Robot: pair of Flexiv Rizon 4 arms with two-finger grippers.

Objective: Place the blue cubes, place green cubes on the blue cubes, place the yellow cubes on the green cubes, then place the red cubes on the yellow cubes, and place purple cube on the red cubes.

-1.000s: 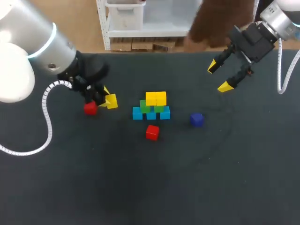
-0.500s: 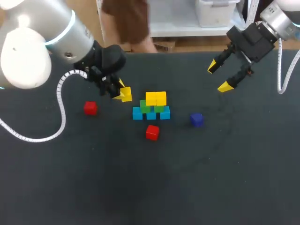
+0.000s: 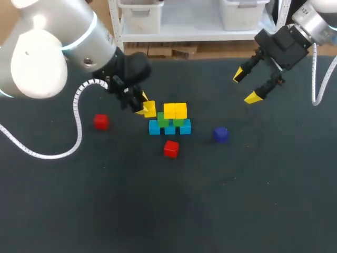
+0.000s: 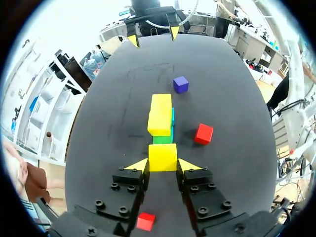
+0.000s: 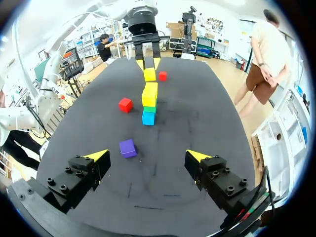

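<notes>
Far left on the bench point(image 3: 52, 200), one red cube point(image 3: 101, 122) sits alone. Our left gripper point(image 3: 143, 107) was beside it a second ago and has since swung right. It is now just beside the left side of the stack point(image 3: 171, 120), clamped on a yellow cube point(image 4: 162, 157). The stack is unchanged: blue cubes point(image 3: 169, 128) at the base, green cubes point(image 3: 162, 120) above, a yellow pair point(image 3: 175, 110) on top. A second red cube point(image 3: 170, 148) lies near its front and the purple cube point(image 3: 220, 134) to its right; neither has moved. Our right gripper point(image 3: 245, 86) has held its spot above the far right of the bench, fingers spread wide, holding nothing.

Hard to see: the yellow pair covers the tops of the green cubes from above, but we can still count two. From the left wrist the blue base is only a sliver. Overhead, the held cube hides most of the left fingertips.
</notes>
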